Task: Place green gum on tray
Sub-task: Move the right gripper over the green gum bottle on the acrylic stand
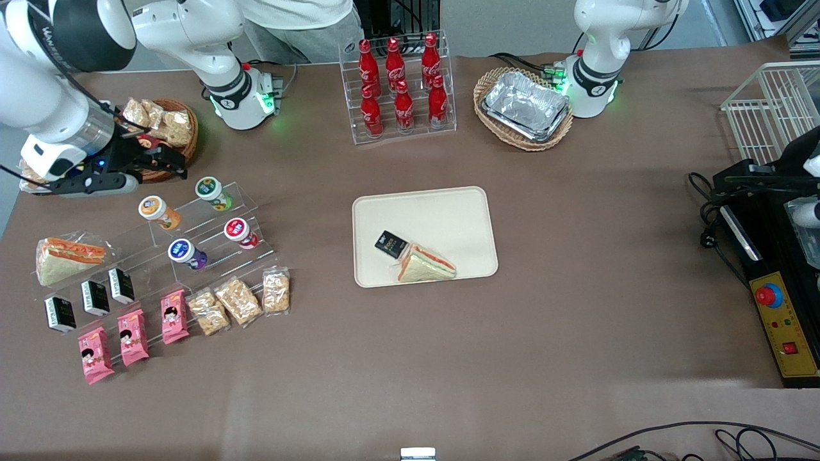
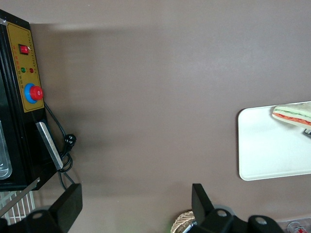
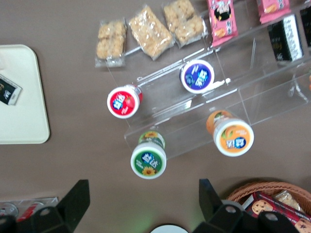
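While green gum (image 3: pixel 148 160) sits on acrylic stand, gripper (image 3: pixel 141 199) hovers above (fingers spread, seemingly empty); tray (image 1: pixel 448 211) well apart.

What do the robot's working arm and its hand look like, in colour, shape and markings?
The working arm has rounded glossy white shells with a wide black band bearing pale lettering, then a silver metal ring near the wrist. Its base wears a black collar and glows green. The hand, above the snack basket, is black and angular with a white block; two dark, flat, widely spread fingers.

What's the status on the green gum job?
Gripper open above the stand. Green gum still on its step. Tray holds a sandwich; nothing blocking.
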Action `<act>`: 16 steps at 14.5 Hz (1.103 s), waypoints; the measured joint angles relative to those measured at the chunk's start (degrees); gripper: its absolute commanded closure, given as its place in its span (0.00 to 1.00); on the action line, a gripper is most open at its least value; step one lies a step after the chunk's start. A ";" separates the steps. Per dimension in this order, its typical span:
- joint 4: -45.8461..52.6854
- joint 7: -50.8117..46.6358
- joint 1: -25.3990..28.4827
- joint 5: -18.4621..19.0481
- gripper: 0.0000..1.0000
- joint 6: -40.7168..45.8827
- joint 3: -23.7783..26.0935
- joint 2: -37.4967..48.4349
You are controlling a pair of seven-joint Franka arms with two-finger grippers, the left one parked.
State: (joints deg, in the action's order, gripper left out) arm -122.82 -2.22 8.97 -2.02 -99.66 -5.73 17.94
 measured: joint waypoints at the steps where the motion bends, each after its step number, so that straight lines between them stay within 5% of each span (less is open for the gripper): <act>1: -1.87 -0.01 -0.01 0.02 0.00 -0.55 -0.12 1.18; 16: -18.44 -4.26 -0.04 0.06 0.00 -17.32 0.35 2.29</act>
State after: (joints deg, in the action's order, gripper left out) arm -141.26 -6.47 8.92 -1.96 -116.97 -5.38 20.23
